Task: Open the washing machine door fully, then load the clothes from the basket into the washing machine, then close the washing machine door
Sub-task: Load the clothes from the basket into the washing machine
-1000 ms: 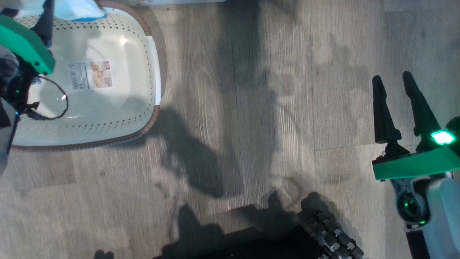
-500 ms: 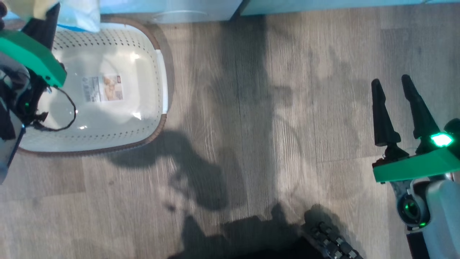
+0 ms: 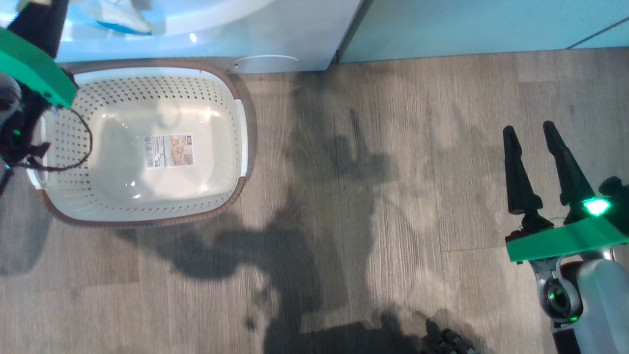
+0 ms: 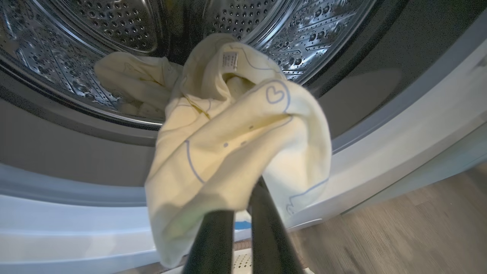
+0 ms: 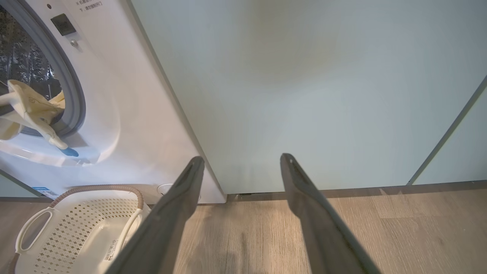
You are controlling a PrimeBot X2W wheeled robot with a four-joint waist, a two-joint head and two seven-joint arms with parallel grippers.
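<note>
- Head view: your right gripper (image 3: 528,129) hangs at the right over the wood floor (image 3: 373,172), its fingers spread apart. The basket (image 3: 147,93) sits at the left, just before the washing machine (image 3: 275,34).
- Left wrist view: your left gripper (image 4: 243,201) pinches a pale yellow garment (image 4: 236,133) (a heart outline shows) before the steel drum (image 4: 114,23). A second garment (image 4: 129,80) lies inside.
- Right wrist view: the pale yellow garment hangs at the drum's mouth, and the basket stands on the floor below it.

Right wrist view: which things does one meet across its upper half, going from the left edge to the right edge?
steel drum → grey door ring → white front of the washing machine → wide pale green cabinet door → second cabinet door
</note>
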